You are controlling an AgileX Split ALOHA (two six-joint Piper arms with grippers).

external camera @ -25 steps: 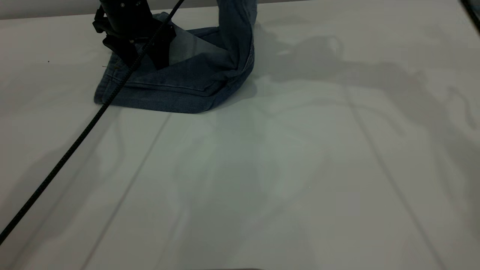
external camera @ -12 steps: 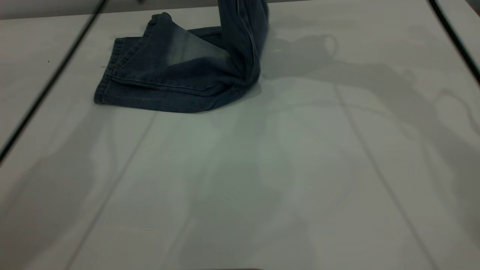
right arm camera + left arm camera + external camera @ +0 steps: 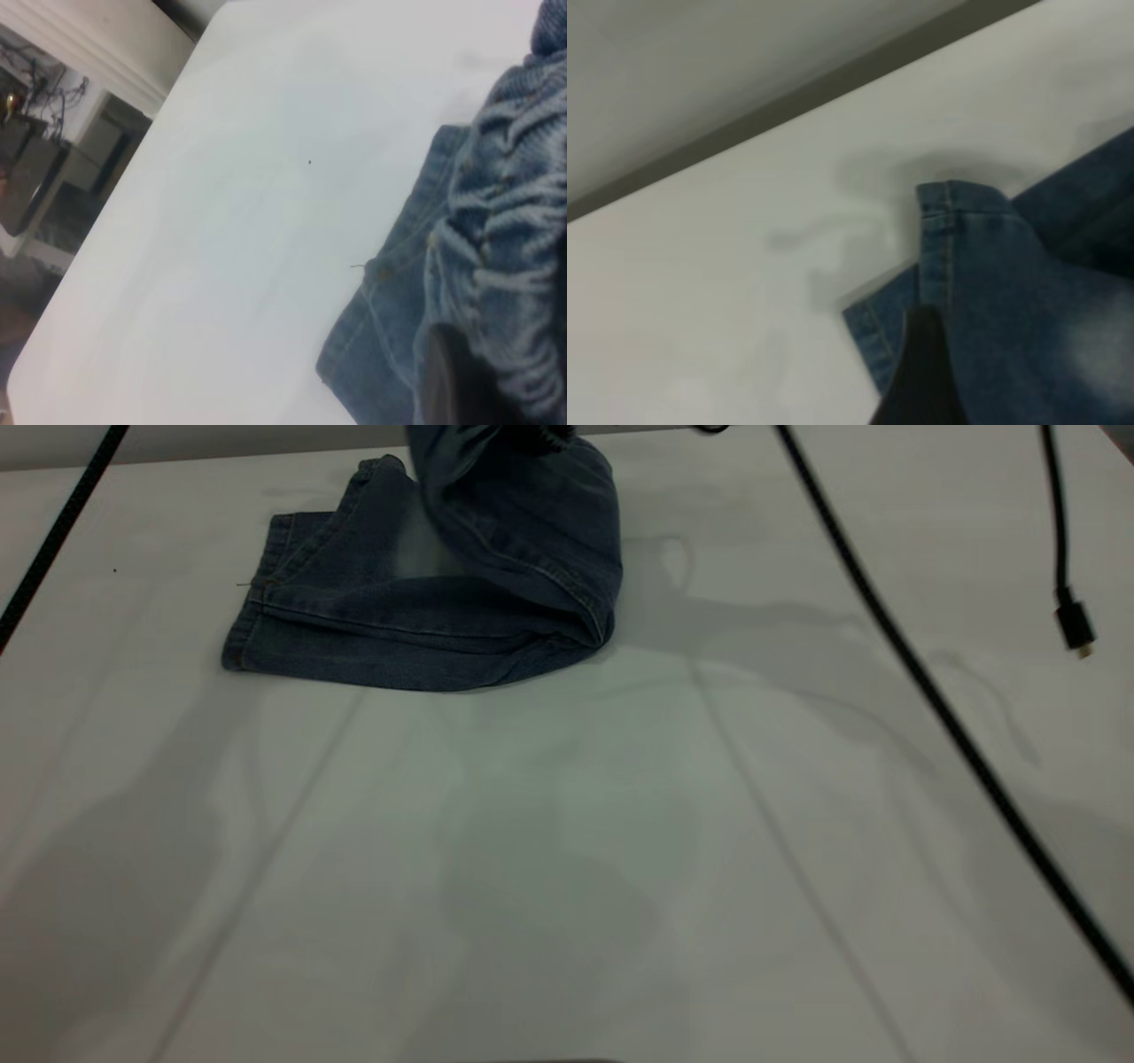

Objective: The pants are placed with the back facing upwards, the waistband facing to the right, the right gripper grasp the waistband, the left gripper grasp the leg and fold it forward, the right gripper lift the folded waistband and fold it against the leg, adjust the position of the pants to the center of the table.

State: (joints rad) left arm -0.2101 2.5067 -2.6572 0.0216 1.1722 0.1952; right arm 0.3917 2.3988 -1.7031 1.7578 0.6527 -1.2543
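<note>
The pants lie folded lengthwise at the far side of the table, with the stacked hems pointing left. The leg is hidden; plain denim with part of a pale faded patch shows beside the raised waistband. The waistband is raised and curls leftward over the folded legs. My right gripper is shut on its ruched ridges; one dark finger shows, and the exterior view cuts this gripper off at its top edge. My left gripper hovers above the hem corner, one finger showing with nothing against it.
A black cable crosses the table's right side diagonally. A short cable with a plug dangles at the far right. Another black cable slants over the far left corner. The table's back edge runs just behind the pants.
The left gripper has lifted off the pants and left the exterior view. The raised waistband has swung from upright at the right end leftward over the legs.
</note>
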